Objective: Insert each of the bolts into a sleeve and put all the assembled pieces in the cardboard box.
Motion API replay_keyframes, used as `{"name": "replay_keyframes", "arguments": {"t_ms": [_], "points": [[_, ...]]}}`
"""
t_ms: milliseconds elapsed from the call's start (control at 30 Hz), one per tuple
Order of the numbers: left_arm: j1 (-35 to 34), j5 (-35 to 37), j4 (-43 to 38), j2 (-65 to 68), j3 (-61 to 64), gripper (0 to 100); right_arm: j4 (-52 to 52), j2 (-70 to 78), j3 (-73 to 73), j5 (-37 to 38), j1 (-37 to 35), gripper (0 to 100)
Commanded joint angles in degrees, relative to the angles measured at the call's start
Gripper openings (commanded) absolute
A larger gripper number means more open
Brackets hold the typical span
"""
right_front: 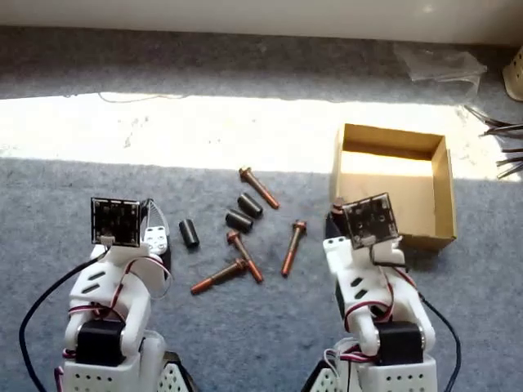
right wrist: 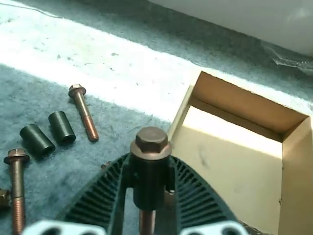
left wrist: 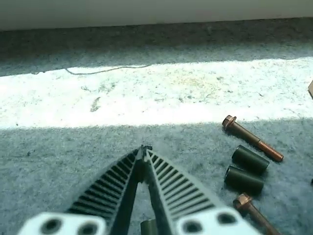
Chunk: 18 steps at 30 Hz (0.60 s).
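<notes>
My right gripper (right wrist: 149, 196) is shut on a dark sleeve with a copper bolt (right wrist: 150, 143) through it, head outward. In the high view it (right_front: 336, 219) sits at the near left corner of the cardboard box (right_front: 441, 204), whose open inside (right wrist: 230, 161) lies just beyond. My left gripper (left wrist: 145, 151) is shut with nothing in it, over the grey carpet left of the parts. A loose sleeve (right_front: 189, 233) lies just beside it (right_front: 158, 238). Several loose bolts (right_front: 258, 187) (right_front: 293, 247) and two more sleeves (right_front: 249, 205) (right_front: 239, 220) lie between the arms.
A bright sunlit band (right_front: 204, 131) crosses the carpet behind the parts. A clear plastic bag (right_front: 437, 61) lies at the back right, and dark cables (right_front: 502, 147) reach in from the right edge.
</notes>
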Motion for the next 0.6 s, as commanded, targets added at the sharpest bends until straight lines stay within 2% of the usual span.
{"name": "replay_keyframes", "arguments": {"t_ms": [0, 100, 300, 567], "points": [[-0.5, -0.4, 0.2, 0.5, 0.6, 1, -0.1, 13.4, -10.8, 0.8, 3.5, 0.4], [-1.1, -0.4, 0.2, 0.5, 1.4, 2, -0.2, 24.8, -17.5, 0.8, 5.4, 0.4], [-6.9, -0.3, 0.2, 0.5, 1.5, 2, -0.2, 41.2, -28.4, 0.4, 6.6, 0.4], [-7.3, -0.3, 0.5, 0.5, 1.0, 1, -0.2, 58.1, -38.2, 0.4, 7.0, 0.4]]}}
